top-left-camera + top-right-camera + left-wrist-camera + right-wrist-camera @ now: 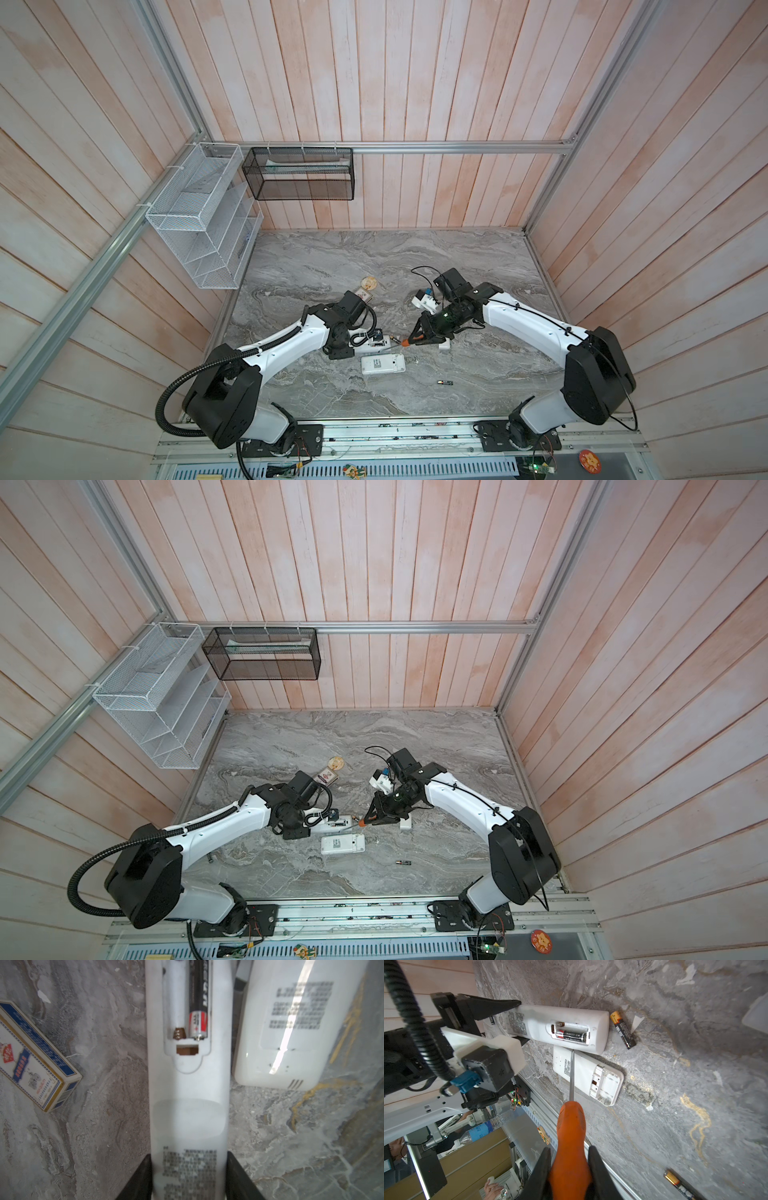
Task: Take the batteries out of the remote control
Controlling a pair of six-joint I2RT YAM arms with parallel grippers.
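My left gripper (189, 1167) is shut on the label end of a slim white remote control (189, 1088) that lies back-up on the marble. Its compartment is uncovered: one dark battery (198, 1001) sits in one slot and the other slot is empty. In the right wrist view a loose battery (623, 1029) lies just past the remote's end, and another battery (679, 1186) lies farther off. My right gripper (570, 1159) is shut on an orange-handled screwdriver (571, 1126). The screwdriver's tip (572, 1050) is at the long edge of the remote control (537, 1024), beside the compartment.
A wider white remote (589, 1076) with an empty open compartment lies alongside, under the screwdriver shaft; it also shows as the wider remote (382, 364) in a top view. A card box (35, 1057) lies on the other side. A small white cover (444, 345) rests under my right arm.
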